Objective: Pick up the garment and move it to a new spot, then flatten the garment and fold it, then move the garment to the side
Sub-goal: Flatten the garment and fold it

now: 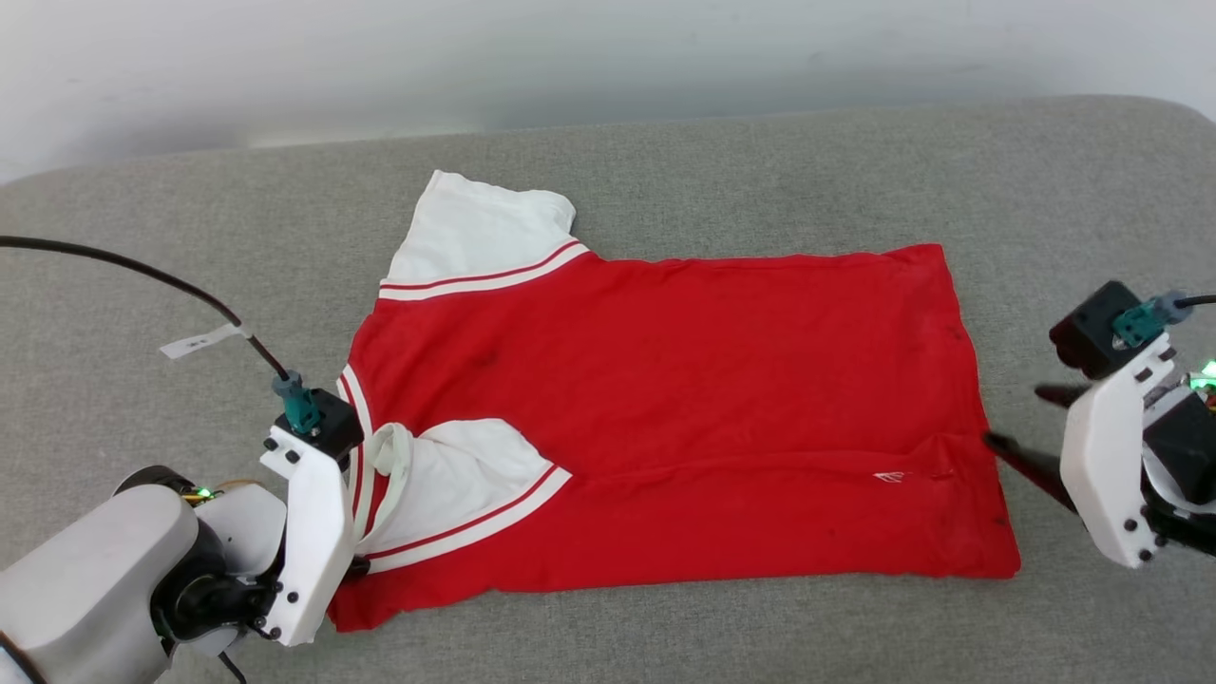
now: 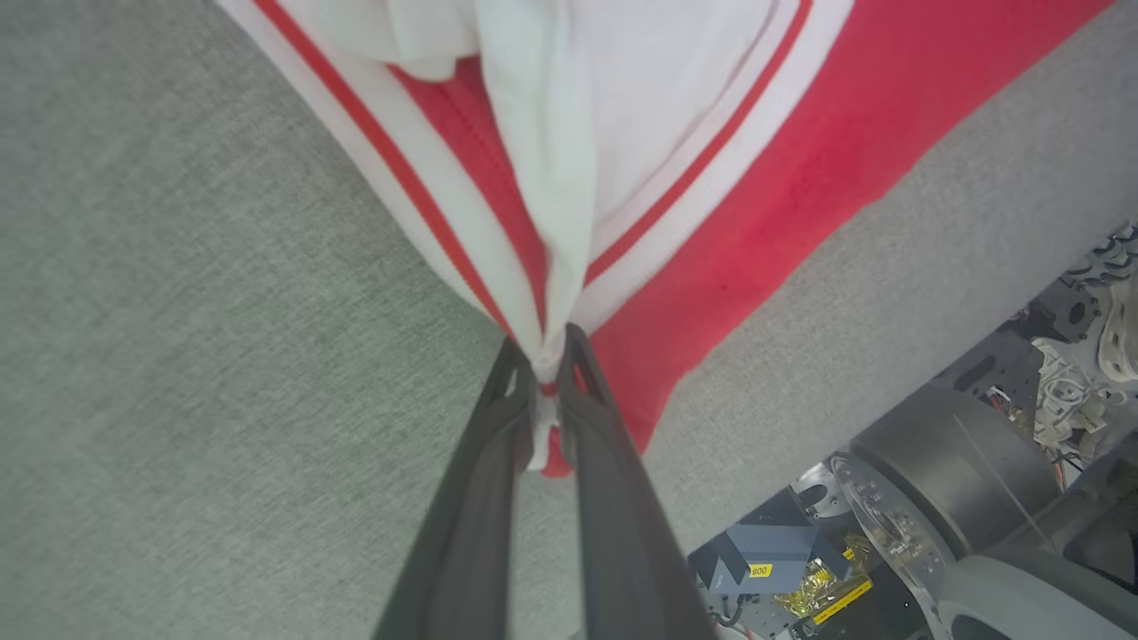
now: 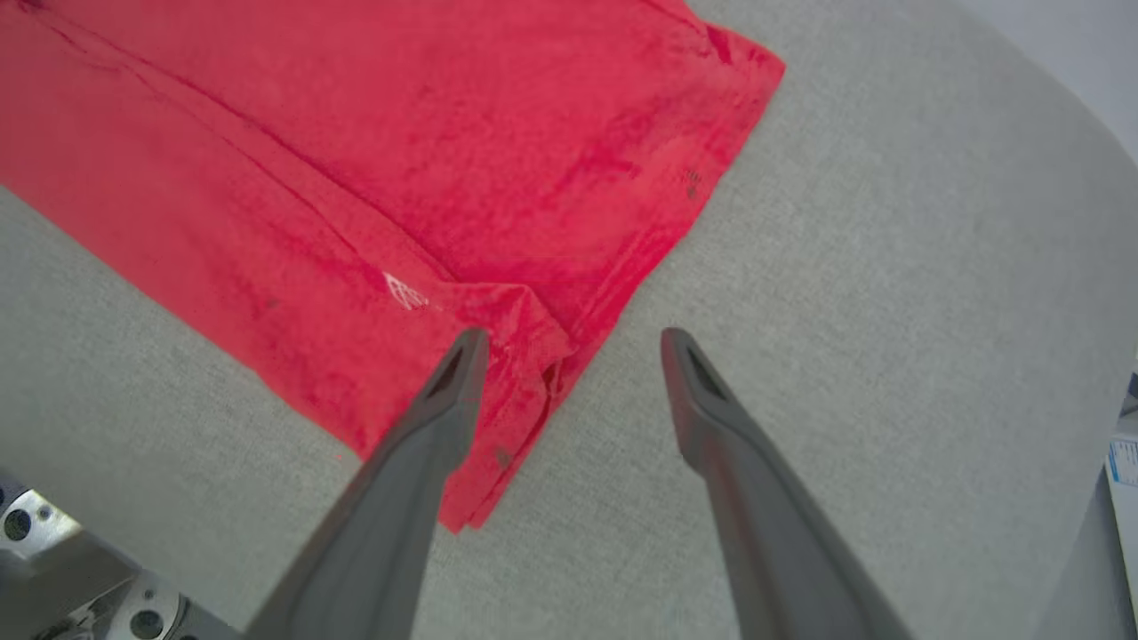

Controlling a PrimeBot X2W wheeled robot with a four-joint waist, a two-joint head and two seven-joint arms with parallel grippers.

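Shirt (image 1: pixel 665 408) lies spread flat mid-surface (image 1: pixel 760 171), red side up, neck end twd your robot's L, hem end twd its R. Far sleeve (image 1: pixel 475 233), white w/ red-white trim, sticks out at the far-L corner; near sleeve (image 1: pixel 456 484) is folded in over the red body. A crease runs along the near part of the body, w/ a small white mark (image 1: pixel 890 477) on it close to the hem. L gripper (image 2: pixel 551 351) is at the neck end, near edge: fingers together, clamped on a bunched bit of shirt (image 2: pixel 711 178), white cloth + striped trim squeezed between the tips. In head view its fingers are hidden behind the wrist mount, so go by the L wrist cam. R gripper (image 3: pixel 569 342) is at the hem end, fingers wide apart, holding nothing: in the R wrist cam you see one tip over the hem edge of the shirt (image 3: pixel 356 160) right by the crease, the other over bare grey surface just beside the cloth. Neither tip touches down. In head view the R gripper (image 1: pixel 1031 423) points at the hem side from the R. Robot base (image 2: pixel 933 480) shows low-R in the L wrist cam, past the surface edge.
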